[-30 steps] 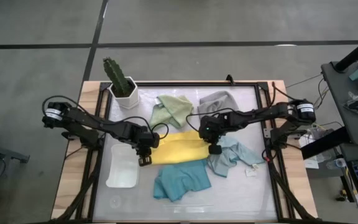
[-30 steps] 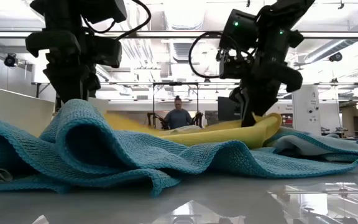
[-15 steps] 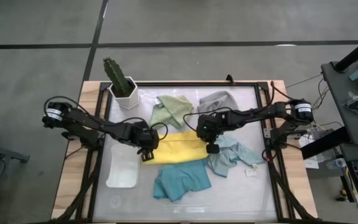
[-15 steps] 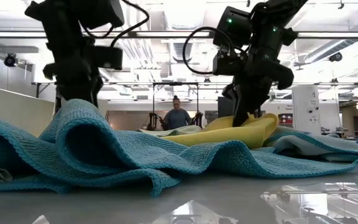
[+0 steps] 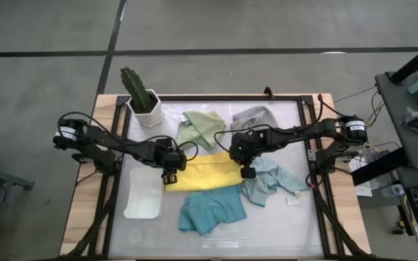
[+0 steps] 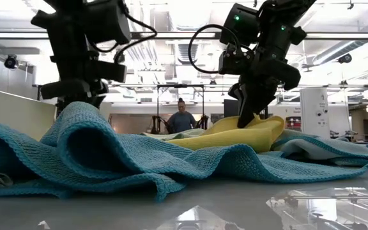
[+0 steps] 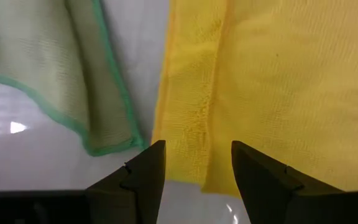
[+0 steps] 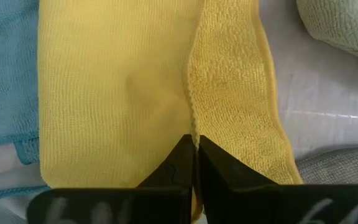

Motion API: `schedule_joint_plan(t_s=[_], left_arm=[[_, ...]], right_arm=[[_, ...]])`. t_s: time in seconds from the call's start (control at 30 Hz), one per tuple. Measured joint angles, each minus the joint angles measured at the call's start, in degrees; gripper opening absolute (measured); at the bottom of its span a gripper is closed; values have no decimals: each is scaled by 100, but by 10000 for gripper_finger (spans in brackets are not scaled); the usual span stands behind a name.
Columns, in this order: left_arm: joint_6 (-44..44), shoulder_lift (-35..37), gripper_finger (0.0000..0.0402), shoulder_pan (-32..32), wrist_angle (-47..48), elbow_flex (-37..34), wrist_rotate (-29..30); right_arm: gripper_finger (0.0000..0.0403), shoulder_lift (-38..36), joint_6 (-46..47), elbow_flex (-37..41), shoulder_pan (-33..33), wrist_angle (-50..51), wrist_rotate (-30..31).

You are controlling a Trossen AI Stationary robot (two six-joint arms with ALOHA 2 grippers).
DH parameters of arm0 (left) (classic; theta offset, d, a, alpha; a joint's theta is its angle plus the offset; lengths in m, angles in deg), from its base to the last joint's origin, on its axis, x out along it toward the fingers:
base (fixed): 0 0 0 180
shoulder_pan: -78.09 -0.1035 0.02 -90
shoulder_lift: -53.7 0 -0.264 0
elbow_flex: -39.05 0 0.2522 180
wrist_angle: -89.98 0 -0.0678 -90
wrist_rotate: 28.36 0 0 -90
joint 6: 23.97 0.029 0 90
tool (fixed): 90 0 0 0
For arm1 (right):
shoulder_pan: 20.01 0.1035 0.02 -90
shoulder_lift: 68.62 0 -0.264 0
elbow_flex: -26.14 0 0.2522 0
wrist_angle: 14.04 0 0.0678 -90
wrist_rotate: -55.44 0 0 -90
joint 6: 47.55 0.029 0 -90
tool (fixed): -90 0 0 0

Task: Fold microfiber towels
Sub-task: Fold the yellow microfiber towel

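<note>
Left claw [image 5: 170, 176]: jaws parted, nothing held, poised over the yellow towel [image 5: 203, 174] at its left end; in the left wrist view the fingers [image 7: 138, 180] straddle the doubled hem with cloth below them, not between them.

Right claw [image 5: 247, 172]: jaws closed, pinching the yellow towel's right edge; in the right wrist view the fingertips [image 8: 191, 163] meet on a raised ridge of the cloth. In the low view that end is seen lifted off the counter [image 5: 216, 235].

Yellow towel: laid mid-counter as a long band, apparently folded once. Sage towel [image 5: 201, 127] lies beside its far-left corner, grey towel [image 5: 256, 117] beyond the right claw, pale blue towel [image 5: 274, 180] just right of it, teal towel [image 5: 210, 210] touching its near edge. All four appear crumpled and unfolded.

Step judged: second fold of the yellow band, end to end. To be done well:
- the left end is to be held down or pinched through both layers, hem only;
- the right end is to be carried low, edges matched before release;
- the teal and sage cloths are to be kept out of the pinch.
</note>
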Motion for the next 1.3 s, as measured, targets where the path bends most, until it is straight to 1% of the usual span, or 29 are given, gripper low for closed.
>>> schedule_joint_plan(t_s=[0.1,0.17,0.27,0.4,0.57,0.63,0.8,0.97,1.07,1.3], left_arm=[[2,-156,168,-44,9,-38,-259],[4,-274,166,-45,-9,-38,-283],[43,-353,150,-45,-12,-25,-399],[103,-342,105,-44,-41,-19,-437],[145,-221,28,-45,-33,2,-437],[144,-141,8,-45,-36,2,-436],[138,238,1,-71,3,2,-222],[135,474,0,-130,44,-22,260],[112,478,0,-180,93,-48,316],[-52,219,0,-202,42,-207,393]], right_arm=[[9,0,-10,0,0,-3,0],[9,0,-10,2,0,-2,0],[8,-1,-10,4,0,-1,0],[9,-2,1,4,0,0,1],[9,-2,1,7,0,0,2],[9,-7,1,7,0,0,2],[9,-63,-2,-25,-8,66,91],[9,-37,-126,-81,-24,61,623],[9,38,-139,-81,-55,52,627],[9,184,-34,-81,-74,-72,637]])
